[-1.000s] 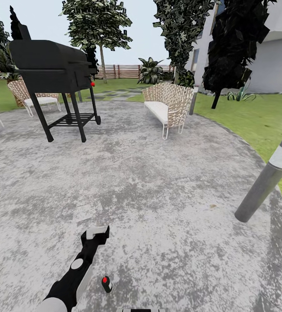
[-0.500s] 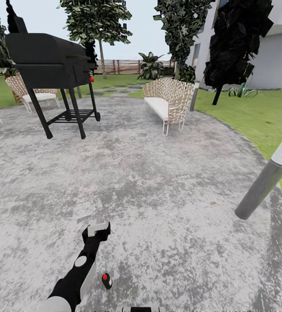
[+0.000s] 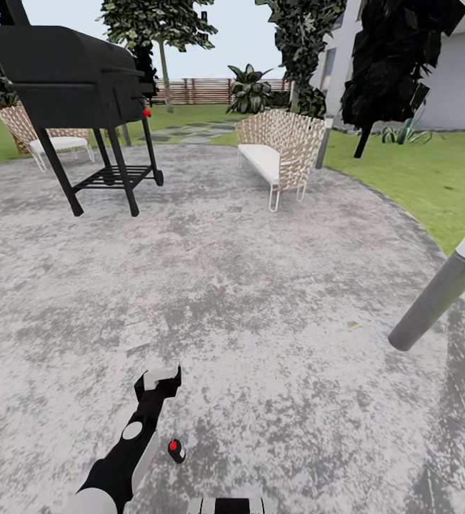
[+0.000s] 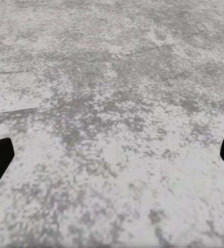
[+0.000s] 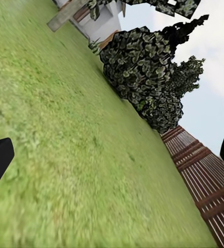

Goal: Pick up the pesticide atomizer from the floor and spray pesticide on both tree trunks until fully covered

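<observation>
Head view: the pesticide atomizer stands upright on the grey paved floor, red dot on top, just beside the left arm's forearm and nearer the robot than the left gripper. Left gripper jaws are spread wide, holding nothing, above bare paving. Right gripper jaws are likewise spread wide, facing lawn and fence

The pesticide atomizer stands on the paved floor, just right of the left arm and behind its fingers. Far ahead and left of the fingers stands a grill; ahead and right, a wicker bench. A post leans well right, at the lawn edge.
</observation>
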You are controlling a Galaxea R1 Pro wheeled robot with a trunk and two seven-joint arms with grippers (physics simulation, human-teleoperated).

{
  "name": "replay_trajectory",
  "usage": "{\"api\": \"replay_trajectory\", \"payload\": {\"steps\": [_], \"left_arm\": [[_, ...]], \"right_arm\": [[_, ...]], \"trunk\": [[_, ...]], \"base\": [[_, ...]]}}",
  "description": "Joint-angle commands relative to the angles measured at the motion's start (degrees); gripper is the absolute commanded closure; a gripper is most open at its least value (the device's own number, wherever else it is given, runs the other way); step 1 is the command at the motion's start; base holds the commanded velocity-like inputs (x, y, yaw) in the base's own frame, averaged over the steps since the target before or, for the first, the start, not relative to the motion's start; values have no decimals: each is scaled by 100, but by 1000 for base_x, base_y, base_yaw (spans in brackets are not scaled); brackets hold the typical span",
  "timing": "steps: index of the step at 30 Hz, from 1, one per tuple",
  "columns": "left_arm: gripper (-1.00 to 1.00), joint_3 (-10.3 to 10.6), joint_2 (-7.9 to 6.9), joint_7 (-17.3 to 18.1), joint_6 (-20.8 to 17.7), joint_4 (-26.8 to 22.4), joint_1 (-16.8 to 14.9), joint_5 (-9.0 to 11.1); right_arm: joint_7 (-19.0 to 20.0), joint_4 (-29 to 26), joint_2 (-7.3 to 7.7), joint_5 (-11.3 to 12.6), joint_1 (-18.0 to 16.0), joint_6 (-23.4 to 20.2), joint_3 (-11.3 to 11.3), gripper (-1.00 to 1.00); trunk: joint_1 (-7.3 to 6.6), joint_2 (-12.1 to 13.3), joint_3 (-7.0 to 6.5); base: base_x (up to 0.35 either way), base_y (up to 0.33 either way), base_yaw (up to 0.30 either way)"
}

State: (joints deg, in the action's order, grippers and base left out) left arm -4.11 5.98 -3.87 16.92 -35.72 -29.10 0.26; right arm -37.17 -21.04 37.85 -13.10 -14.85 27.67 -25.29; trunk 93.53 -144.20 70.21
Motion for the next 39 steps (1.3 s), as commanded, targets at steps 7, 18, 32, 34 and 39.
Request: {"api": "replay_trajectory", "payload": {"steps": [7,18,32,34,39], "left_arm": [[-100,5,0,0,4,3,0,0],[-100,6,0,9,-1,12,-2,0],[-100,6,0,9,3,13,-1,0],[-100,6,0,9,2,13,0,0],[-100,8,0,9,4,13,-1,0]], "right_arm": [[0,3,10,5,0,-1,-6,-100],[5,3,12,5,0,-7,0,-100],[10,3,11,1,0,-14,7,-100],[9,3,10,1,0,-15,7,-100],[10,3,7,1,0,-16,11,-100]], "trunk": [[15,-8,133],[44,-23,377],[80,-41,687],[85,-44,731],[98,-51,842]], "base": [[0,0,0],[0,0,0],[0,0,0],[0,0,0],[0,0,0]]}}
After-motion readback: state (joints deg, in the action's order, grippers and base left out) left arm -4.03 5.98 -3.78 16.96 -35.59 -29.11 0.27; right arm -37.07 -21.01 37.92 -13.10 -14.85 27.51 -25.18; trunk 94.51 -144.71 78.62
